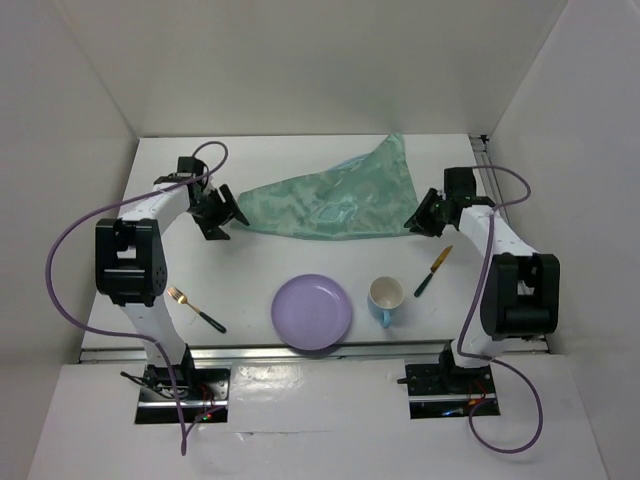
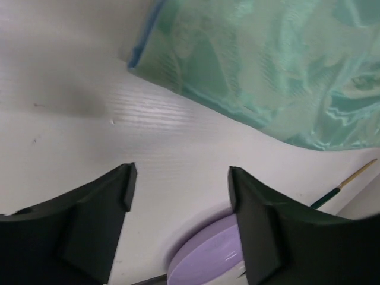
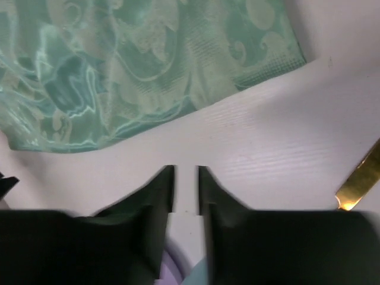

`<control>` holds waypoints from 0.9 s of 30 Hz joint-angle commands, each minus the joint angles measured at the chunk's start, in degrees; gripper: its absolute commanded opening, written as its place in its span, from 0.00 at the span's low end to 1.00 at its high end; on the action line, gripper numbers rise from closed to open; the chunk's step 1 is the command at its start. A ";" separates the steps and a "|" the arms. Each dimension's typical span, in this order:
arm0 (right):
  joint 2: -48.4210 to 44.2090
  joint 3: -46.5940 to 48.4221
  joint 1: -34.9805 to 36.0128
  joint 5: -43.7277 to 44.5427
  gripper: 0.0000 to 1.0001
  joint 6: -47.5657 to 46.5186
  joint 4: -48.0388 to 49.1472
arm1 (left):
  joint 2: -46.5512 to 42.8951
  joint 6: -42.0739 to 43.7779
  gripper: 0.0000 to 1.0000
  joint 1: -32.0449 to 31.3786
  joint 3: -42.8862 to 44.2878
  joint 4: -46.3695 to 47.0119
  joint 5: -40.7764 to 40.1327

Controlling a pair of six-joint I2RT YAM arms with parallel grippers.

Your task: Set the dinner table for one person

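Task status: early stage, no item judged to be in final position. The dinner table [image 1: 262, 268] is seen as the white top filling the work area in front of both arm bases, w/ all items resting on it. The green placemat [image 1: 335, 205] is found at far centre, bunched and folded into a rough triangle, not spread flat; nothing is set on it. Plate [image 1: 312, 312] is placed near centre, mug [image 1: 386, 298] just to its right, apart from it. Knife [image 1: 434, 270] lies right of the mug; fork [image 1: 193, 308] lies well apart at near left. Left to do, as judged: mat to be flattened, plate to be set on it, cutlery and mug to be arranged around the plate. Count: 1 placemat, 1 plate, 1 mug, 1 fork, 1 knife; no spoon noted. Left gripper [image 2: 181, 178] is observed w/ jaws wide apart, nothing held, near the mat's left corner. Right gripper [image 3: 186, 178] is observed w/ jaws all but closed, only a thin slit between, nothing held, near the mat's right corner.
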 commanded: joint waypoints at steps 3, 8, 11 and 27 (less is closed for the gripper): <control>3.91 -1.46 -3.04 -6.16 0.56 3.70 7.76 | 2.76 -2.89 0.85 1.79 1.78 5.47 0.79; 8.49 -1.46 -3.57 -3.89 0.67 8.26 11.10 | 8.38 -4.82 0.86 1.80 5.47 6.00 -1.93; 11.66 0.12 -3.57 -3.00 0.68 9.06 11.10 | 11.20 -5.44 0.85 1.80 7.49 6.00 -1.94; 17.02 0.82 -3.57 4.65 0.80 12.40 13.10 | 16.66 -7.55 0.05 0.04 10.31 4.86 -3.61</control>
